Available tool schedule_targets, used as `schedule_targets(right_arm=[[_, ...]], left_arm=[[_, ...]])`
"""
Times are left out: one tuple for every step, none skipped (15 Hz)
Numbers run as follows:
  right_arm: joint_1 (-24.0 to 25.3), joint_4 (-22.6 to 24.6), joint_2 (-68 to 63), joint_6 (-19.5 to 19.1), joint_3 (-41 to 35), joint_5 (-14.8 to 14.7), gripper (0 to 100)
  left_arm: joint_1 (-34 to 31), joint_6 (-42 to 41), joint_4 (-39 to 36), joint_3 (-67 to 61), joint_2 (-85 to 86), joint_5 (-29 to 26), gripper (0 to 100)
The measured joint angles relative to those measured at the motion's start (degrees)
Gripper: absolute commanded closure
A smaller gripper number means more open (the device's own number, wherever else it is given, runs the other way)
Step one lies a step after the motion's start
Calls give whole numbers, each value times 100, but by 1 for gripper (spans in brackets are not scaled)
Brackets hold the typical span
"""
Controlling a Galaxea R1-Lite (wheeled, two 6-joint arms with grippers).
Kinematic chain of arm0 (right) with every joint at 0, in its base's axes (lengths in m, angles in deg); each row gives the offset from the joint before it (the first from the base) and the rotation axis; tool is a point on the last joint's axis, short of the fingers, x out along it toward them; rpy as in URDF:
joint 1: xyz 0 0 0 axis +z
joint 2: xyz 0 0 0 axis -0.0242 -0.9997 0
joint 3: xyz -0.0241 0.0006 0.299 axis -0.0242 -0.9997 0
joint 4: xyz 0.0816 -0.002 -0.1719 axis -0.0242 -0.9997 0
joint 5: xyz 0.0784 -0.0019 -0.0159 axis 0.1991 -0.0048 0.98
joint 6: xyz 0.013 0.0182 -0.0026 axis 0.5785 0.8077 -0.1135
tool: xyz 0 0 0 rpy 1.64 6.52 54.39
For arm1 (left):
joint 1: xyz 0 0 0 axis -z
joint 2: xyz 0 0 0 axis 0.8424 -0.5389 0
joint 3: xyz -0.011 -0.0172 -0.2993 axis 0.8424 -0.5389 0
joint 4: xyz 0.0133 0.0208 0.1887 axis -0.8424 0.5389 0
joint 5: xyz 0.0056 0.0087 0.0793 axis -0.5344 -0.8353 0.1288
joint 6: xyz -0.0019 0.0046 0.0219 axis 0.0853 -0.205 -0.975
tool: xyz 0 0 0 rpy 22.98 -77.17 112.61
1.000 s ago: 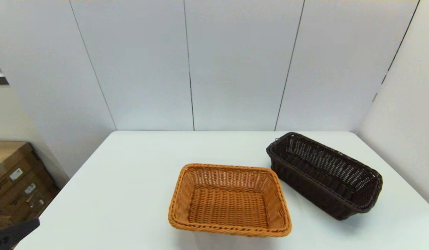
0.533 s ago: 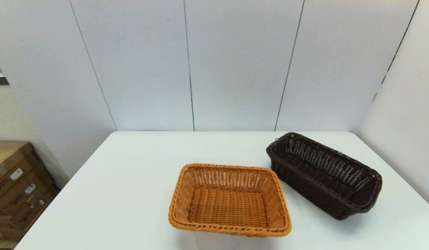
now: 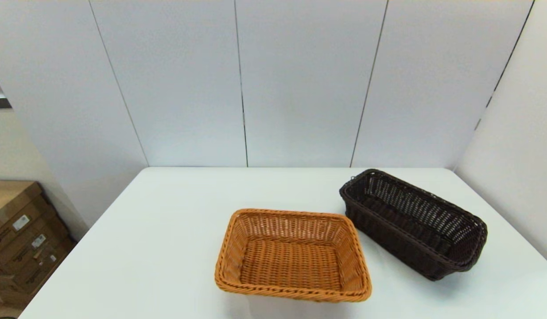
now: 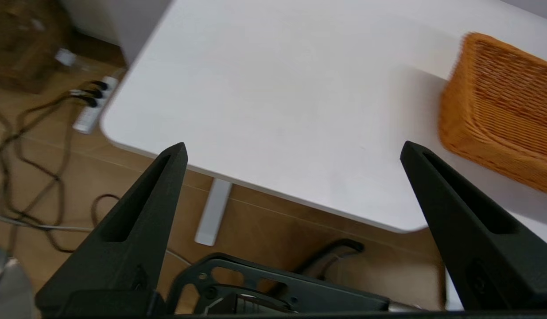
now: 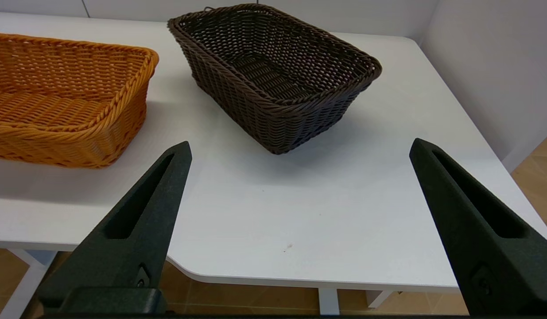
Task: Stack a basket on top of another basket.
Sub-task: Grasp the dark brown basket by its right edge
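Dark brown basket (image 3: 413,223) sits on the white bench (image 3: 167,230) toward my right and farther back, turned at an angle, with its braided rim up and nothing inside. Just beside it, nearer to me and close to the middle of the bench, is the orange-tan basket (image 3: 293,256), also upright and empty. The two stand close at one corner, but I cannot tell whether they touch; neither rests on the other.

By my reckoning the stacking has not started: nothing is lifted or gripped. My right gripper (image 5: 300,148) hangs off the near edge of the bench, fingers spread wide and holding nothing, looking toward the dark brown basket with open bench between us. My left gripper (image 4: 293,148) is also wide and empty, off the bench's near left corner, with only an end of the orange-tan basket in its sight.

Everything remains: reach the dark brown basket, take its rim or wall, lift it, carry it over the orange-tan one, and set it down inside or on top.
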Motion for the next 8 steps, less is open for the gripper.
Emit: schedule_targets(right_arm=[[0, 2, 0, 7, 0, 0, 0], [0, 2, 0, 11, 0, -2, 0], [0, 5, 0, 18, 0, -6, 0], [0, 6, 0, 22, 0, -15, 0], [0, 61, 0, 30, -5, -17, 0], [0, 127, 0, 30, -24, -13, 0], [0, 210, 0, 29, -48, -9, 0], [0, 247, 0, 29, -68, -6, 0]], left_arm=[[-250, -188, 0, -5, 30, -85, 0], [-407, -328, 2, -11, 79, -252, 0], [-485, -366, 2, -27, 121, -385, 0], [-514, -369, 2, -50, 171, -525, 0], [-510, -377, -5, -71, 234, -702, 0], [-496, -413, -17, -72, 289, -824, 0], [-485, -421, -41, -71, 322, -842, 0], [-474, -424, -59, -66, 352, -857, 0]])
